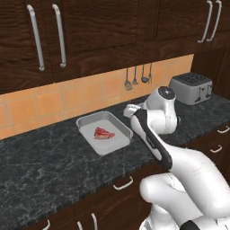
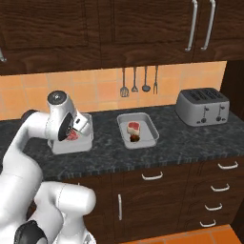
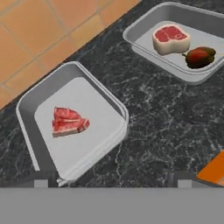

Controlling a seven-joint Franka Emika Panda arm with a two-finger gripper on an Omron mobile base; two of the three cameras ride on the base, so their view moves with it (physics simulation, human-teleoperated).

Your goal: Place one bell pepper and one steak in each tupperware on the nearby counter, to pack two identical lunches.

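Observation:
Two light-grey tupperware trays sit on the black counter (image 3: 166, 113). The nearer tupperware (image 3: 27, 105) holds one steak (image 3: 69, 121) alone. The farther tupperware (image 3: 144, 27) holds a steak (image 3: 170, 39) and a dark bell pepper (image 3: 200, 57) side by side. My gripper (image 3: 112, 181) hangs open and empty above the counter, just past the nearer tray's edge. From the right base view the hand (image 2: 78, 126) partly covers the left tupperware (image 2: 71, 147) and its steak (image 2: 73, 136). The right tupperware (image 2: 151, 126) shows a steak (image 2: 134, 127) and a bell pepper (image 2: 135, 138).
A silver toaster (image 2: 202, 106) stands at the counter's right end. Utensils (image 2: 135, 81) hang on the orange tiled wall behind the trays. Dark wooden cabinets hang above, and drawers with silver handles (image 2: 152, 176) lie below the counter edge.

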